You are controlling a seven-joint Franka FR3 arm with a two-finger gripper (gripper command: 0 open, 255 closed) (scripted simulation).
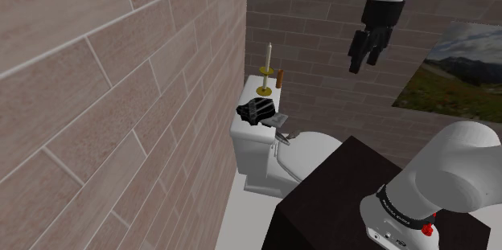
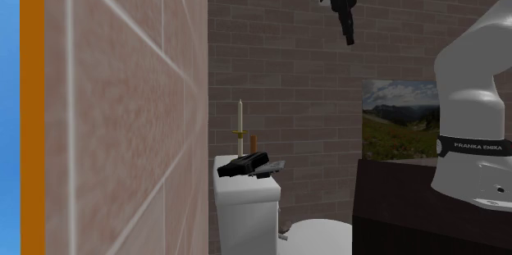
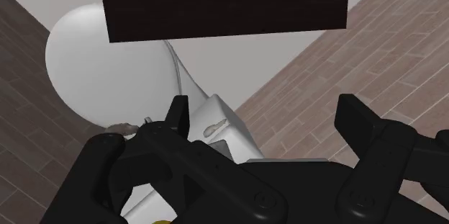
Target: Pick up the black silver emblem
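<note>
Beyond the dark stand [image 1: 338, 184], the gripper [image 1: 360, 65] hung high in the air, its fingers spread wide and empty, well apart from the black emblem [image 1: 256, 112] lying untouched on the toilet tank [image 1: 245, 148] before the candle [image 1: 269, 63], so approach, grasp and lift apparently all remained.

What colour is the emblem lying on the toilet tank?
The emblem is black, with a grey part at one end; the shoulder view shows it best.
</note>
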